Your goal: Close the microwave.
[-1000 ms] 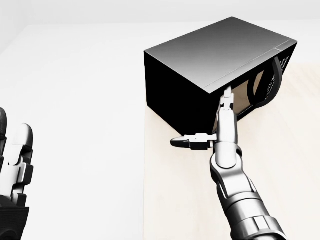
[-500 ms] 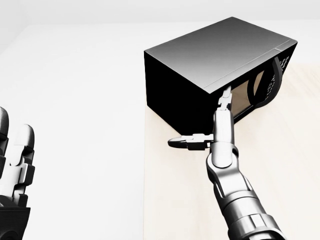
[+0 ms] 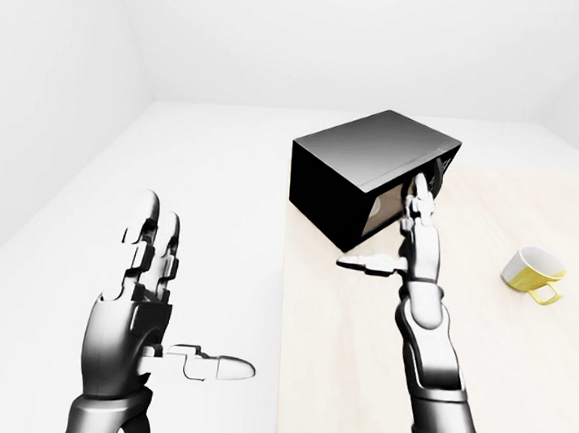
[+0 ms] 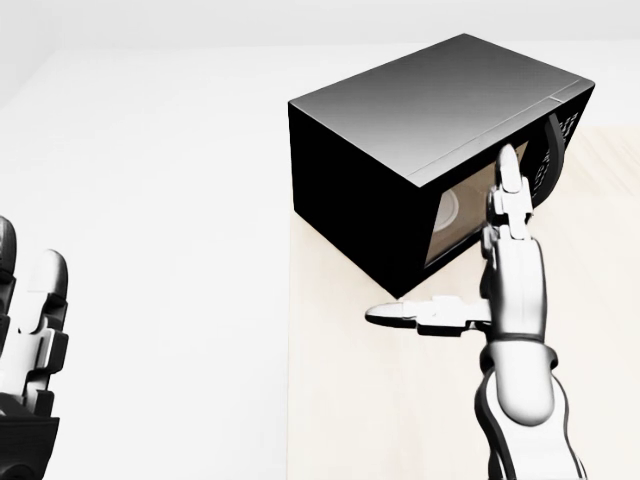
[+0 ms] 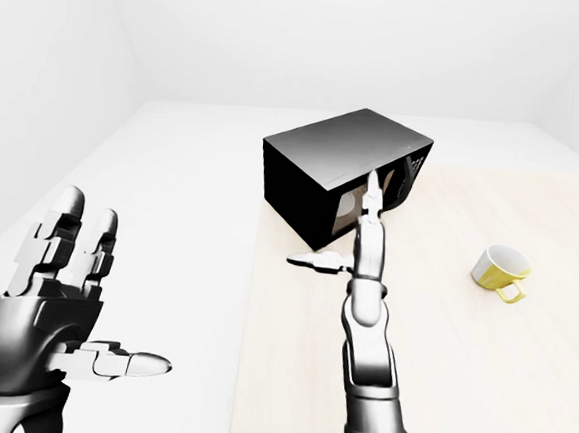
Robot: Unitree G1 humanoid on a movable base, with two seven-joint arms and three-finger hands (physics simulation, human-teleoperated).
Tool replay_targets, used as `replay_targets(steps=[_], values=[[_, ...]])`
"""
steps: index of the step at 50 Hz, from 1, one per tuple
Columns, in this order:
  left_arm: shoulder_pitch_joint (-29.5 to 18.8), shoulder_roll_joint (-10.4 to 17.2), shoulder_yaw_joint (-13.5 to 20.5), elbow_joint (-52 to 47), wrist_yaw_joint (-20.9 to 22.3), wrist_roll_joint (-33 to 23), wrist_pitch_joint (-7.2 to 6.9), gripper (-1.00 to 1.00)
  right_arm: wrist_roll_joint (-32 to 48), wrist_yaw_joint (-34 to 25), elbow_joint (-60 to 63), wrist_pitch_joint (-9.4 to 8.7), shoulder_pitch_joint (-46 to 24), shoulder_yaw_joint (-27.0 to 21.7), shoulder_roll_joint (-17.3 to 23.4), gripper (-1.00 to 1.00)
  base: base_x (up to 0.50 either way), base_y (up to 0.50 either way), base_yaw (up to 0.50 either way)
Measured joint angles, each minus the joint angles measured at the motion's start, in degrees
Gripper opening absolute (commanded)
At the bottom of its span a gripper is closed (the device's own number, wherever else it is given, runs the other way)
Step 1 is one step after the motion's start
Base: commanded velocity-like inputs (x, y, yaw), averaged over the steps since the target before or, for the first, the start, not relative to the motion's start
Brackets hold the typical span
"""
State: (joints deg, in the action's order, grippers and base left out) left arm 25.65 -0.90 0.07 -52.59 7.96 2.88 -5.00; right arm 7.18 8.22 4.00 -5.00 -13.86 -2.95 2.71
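While both robot hands stay splayed and empty, one microwave and one mug share the table.

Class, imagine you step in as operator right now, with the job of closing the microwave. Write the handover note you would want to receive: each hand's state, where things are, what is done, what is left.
Right hand: open, fingers straight, raised clear of the face of the microwave, thumb out to the left. It grips nothing.
Left hand: open and idle, off the table's left edge.
Microwave: on the table's top left corner, face turned to the right of the views. The hand hides part of the door; whether it has latched cannot be told.
Yellow mug: upright at the table's right, apart from the job.
Left: confirm the door is flush, push if not, then withdraw.
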Motion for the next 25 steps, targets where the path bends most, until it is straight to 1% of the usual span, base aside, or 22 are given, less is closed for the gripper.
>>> replay_targets(steps=[5, 11, 17, 25], values=[[0.1, 0.0, 0.1, 0.1, 0.1, 0.0, 0.0, 1.0, 0.1, -2.2, 9.9, 0.0, 8.9, -0.7, -0.8, 1.0, 0.0, 0.0, 0.0], [0.3, -0.1, 0.2, 0.1, 0.3, 0.2, 0.0, 1.0, 0.9, -4.3, 20.3, 0.0, 16.4, -0.9, -1.9, 1.0, 0.0, 0.0, 0.0], [0.2, -0.2, 0.4, 0.2, 0.4, 0.3, 0.0, 1.0, 1.6, -5.6, 26.5, 0.0, 20.9, -0.2, -2.6, 1.0, 0.0, 0.0, 0.0], [0.1, -0.2, 0.6, 0.3, 0.5, 0.3, 0.0, 1.0, 2.2, -6.4, 30.6, 0.0, 24.3, 1.0, -3.1, 1.0, 0.0, 0.0, 0.0]])
